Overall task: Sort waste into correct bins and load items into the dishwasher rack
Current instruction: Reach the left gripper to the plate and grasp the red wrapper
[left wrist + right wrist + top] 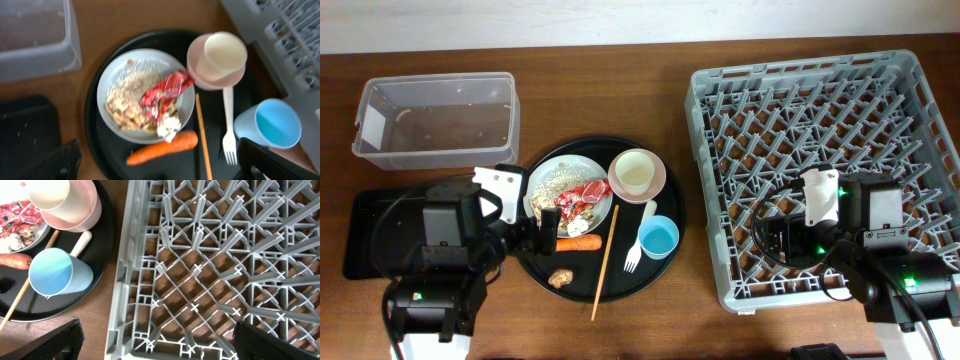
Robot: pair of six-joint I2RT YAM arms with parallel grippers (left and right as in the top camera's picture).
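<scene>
On the round black tray (630, 285) sits a pale plate (107, 85) with rice bits (132, 95), a red-and-white wrapper (165, 92) and a white paper scrap (167, 127). In front of it lie an orange carrot (162, 147) and a brown lump (560, 277). A white cup (225, 52) stands in the pinkish bowl (200, 70), with the white fork (228, 125) and blue cup (272, 122) nearby. My left gripper (165, 167) hangs open high over the left edge of the plate. My right gripper (162, 345) is open and empty over the front left corner of the grey rack (210, 280).
The clear tub (435, 120) stands at the back left. The shallow black tray (365, 235) lies in front of it, partly hidden by my left arm. A wooden chopstick (603, 265) lies across the round tray and sticks out over its front edge.
</scene>
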